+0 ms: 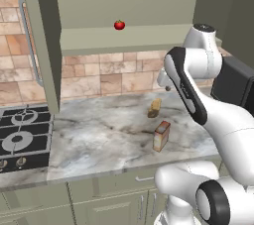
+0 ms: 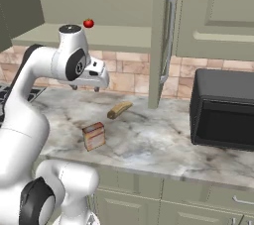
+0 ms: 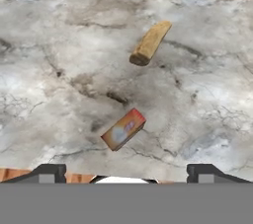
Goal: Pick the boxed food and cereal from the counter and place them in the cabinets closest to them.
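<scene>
Gripper hangs with jaws spread wide, nothing held, above the marble counter. Orange box stands below it, baguette at 1 o'clock. Descent onto box is needed next; open cabinet awaits.

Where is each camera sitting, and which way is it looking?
Left base view: behind the arm on its left, looking forward and down at the counter; the white arm rises from lower right.
Right base view: behind on the right, facing the same counter; the arm rises from lower left, open end effector above the marble.
Hand view: on the hand, looking down; two dark fingertips at the bottom.
All three share the orange box and the tan loaf.
</scene>
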